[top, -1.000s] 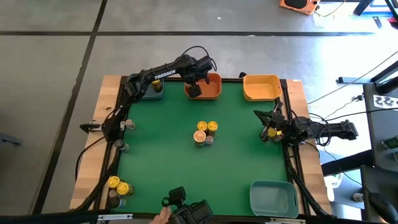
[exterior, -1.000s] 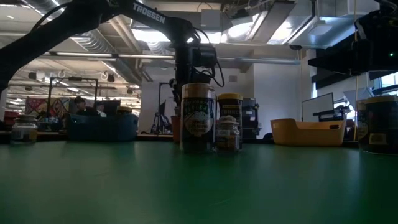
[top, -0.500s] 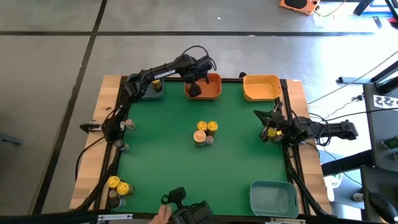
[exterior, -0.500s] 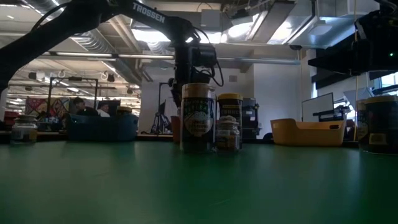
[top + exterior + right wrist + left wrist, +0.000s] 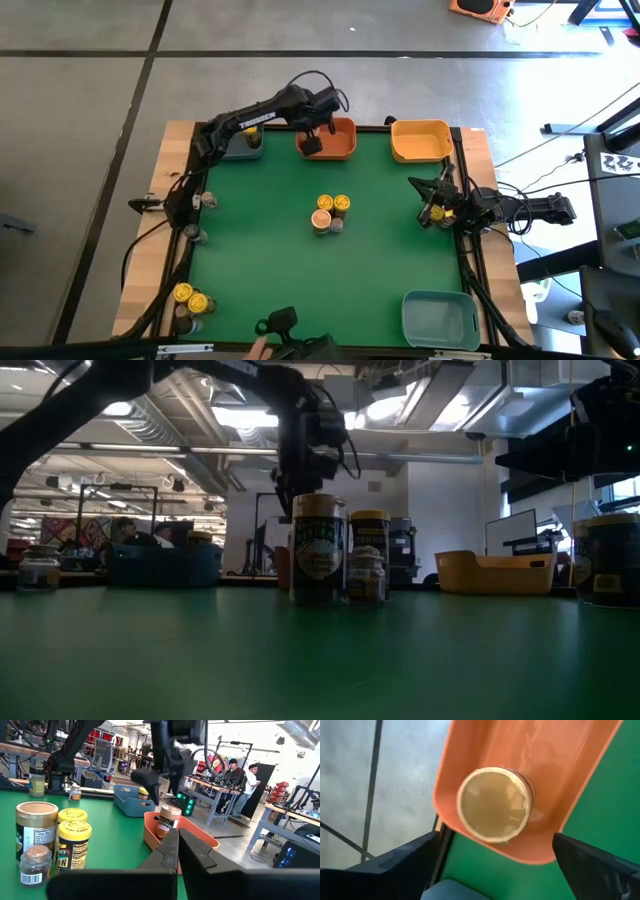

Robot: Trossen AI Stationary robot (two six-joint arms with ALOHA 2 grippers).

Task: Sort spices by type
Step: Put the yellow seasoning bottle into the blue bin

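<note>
A tan-lidded spice jar (image 5: 494, 804) stands upright on the floor of the orange bin (image 5: 340, 140) at the table's far edge. My left gripper (image 5: 312, 143) hangs open above it, fingers pointing down on either side, touching nothing. At the table's middle stand a tan-lidded jar (image 5: 322, 219), two yellow-lidded jars (image 5: 334, 204) and a tiny jar (image 5: 337, 225). My right gripper (image 5: 422, 188) waits shut at the table's right side, above the mat.
A blue bin (image 5: 243, 148) holding a jar sits at the far left, a yellow bin (image 5: 420, 140) at the far right, a grey-blue bin (image 5: 438, 318) at the near right. More jars stand along the left edge (image 5: 195, 236) and near-left corner (image 5: 188, 297). A person's hand (image 5: 262, 345) shows at the near edge.
My left gripper has risen straight up from the orange bin, leaving the tan-lidded jar standing inside it. The hand at the near edge has shifted its dark device a little.
</note>
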